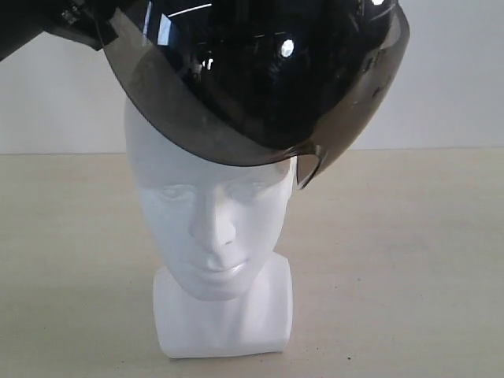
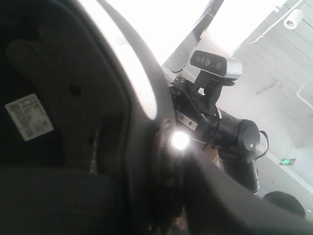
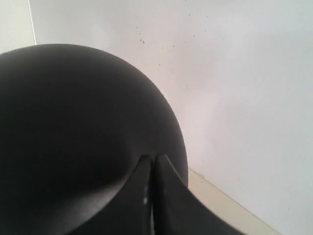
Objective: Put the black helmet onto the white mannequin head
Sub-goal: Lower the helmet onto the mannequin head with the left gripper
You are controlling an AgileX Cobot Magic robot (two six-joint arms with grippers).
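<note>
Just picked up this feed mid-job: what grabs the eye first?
The black helmet fills the top of the exterior view, tilted, its smoky visor overlapping the forehead of the white mannequin head, which stands upright on the beige table. In the right wrist view, the right gripper shows its jaws closed in front of the helmet's matte shell.

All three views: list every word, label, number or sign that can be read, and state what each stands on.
White rectangular sticker on the lining inside the matte black rounded helmet: dark print, too blurred to read.
Small green sign on the far wall, left wrist view: too small to read.
Exterior view: no text.
Right wrist view: no text.
</note>
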